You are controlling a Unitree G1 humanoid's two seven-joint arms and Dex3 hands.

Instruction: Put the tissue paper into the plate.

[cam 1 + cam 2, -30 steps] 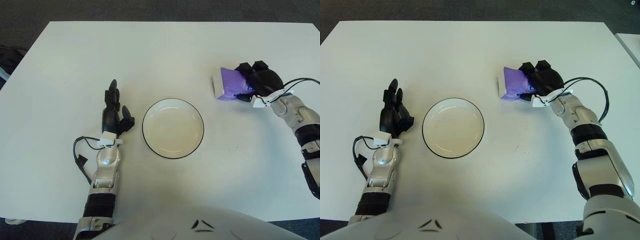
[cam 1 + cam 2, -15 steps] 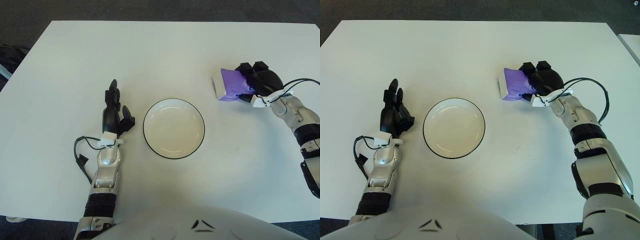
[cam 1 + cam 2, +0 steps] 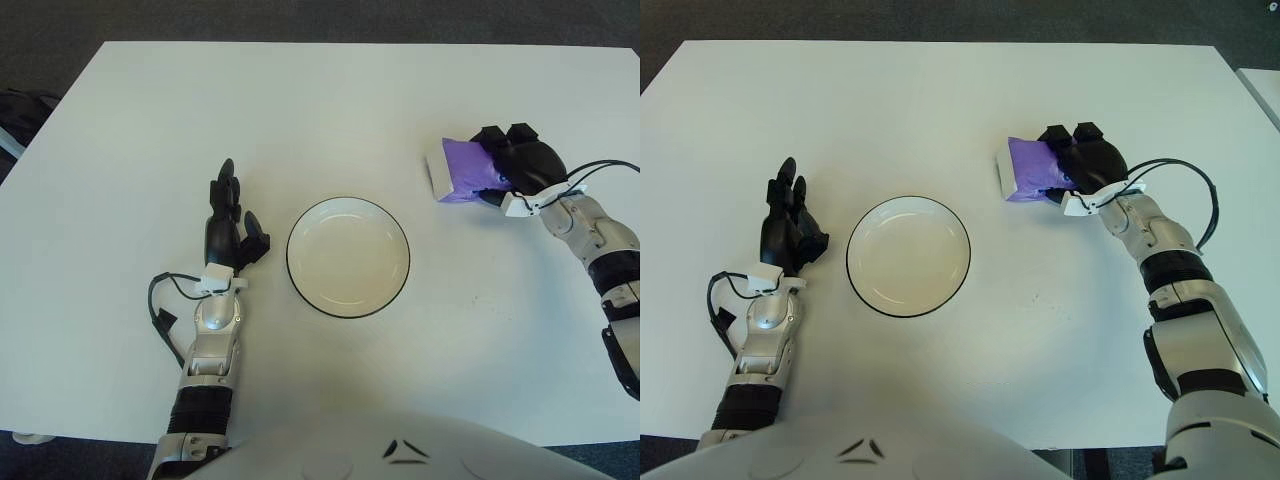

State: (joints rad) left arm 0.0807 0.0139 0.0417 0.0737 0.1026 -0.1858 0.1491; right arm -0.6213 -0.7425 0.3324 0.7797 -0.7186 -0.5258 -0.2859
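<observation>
- The bench (image 3: 300,110) was a flat, matte white slab with straight edges, set over dark carpeted floor (image 3: 300,18).
- A round plate (image 3: 347,257) lay near the bench's middle: smooth and glossy, off-white inside, with a thin dark line around its rim and nothing in it.
- The tissue paper (image 3: 1025,169) was a small soft pack in shiny purple wrap, blocky but crumpled, with a white end face turned toward the plate. It was on the robot's right, well apart from the plate.
- The right hand (image 3: 1080,165), black and hard-shelled, was closed around the pack's far end, fingers curled over its top.
- The left hand (image 3: 228,222) was just left of the plate, fingers extended and loosely together, holding nothing.
</observation>
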